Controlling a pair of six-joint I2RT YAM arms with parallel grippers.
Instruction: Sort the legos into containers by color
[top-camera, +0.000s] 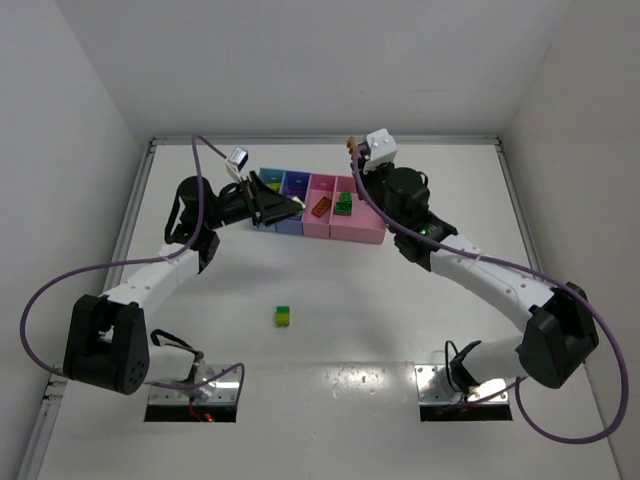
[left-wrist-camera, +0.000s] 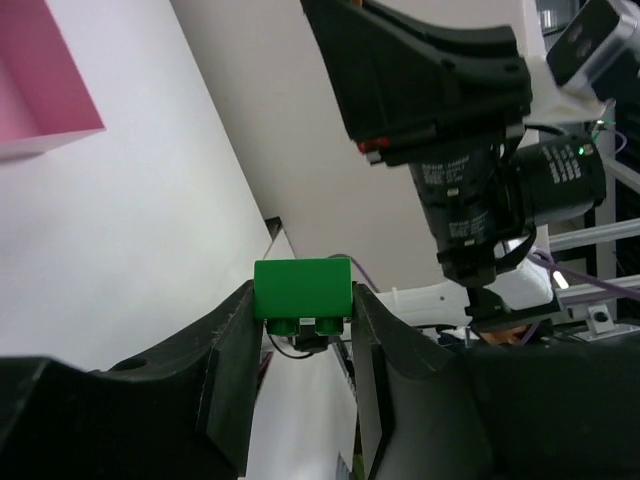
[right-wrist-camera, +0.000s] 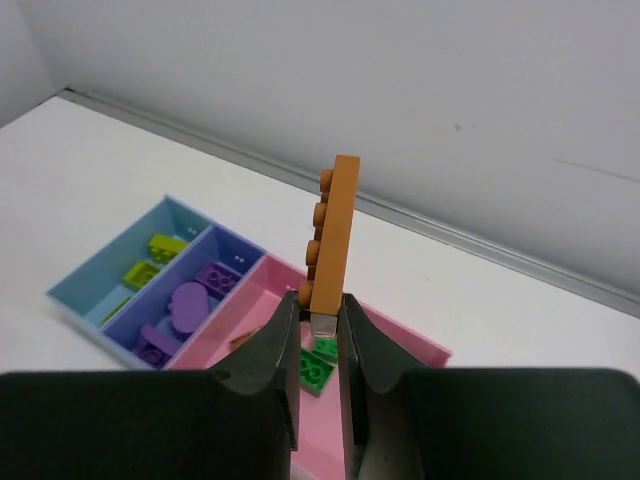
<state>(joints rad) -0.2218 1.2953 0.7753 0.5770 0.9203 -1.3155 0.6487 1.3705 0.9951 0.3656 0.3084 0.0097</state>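
Pinching green brick (left-wrist-camera: 301, 288), left end effector (left-wrist-camera: 302, 305), right (right-wrist-camera: 318, 312) pinching orange strip (right-wrist-camera: 333, 230)

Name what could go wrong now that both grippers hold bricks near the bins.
1. The right gripper pinches the orange plate only at its lower end; it could pivot and drop among the green bricks below.
2. The left gripper, carrying a green brick, is close to the right arm near the containers; they could collide.
3. The green-and-yellow stack on the table could get binned unseparated.
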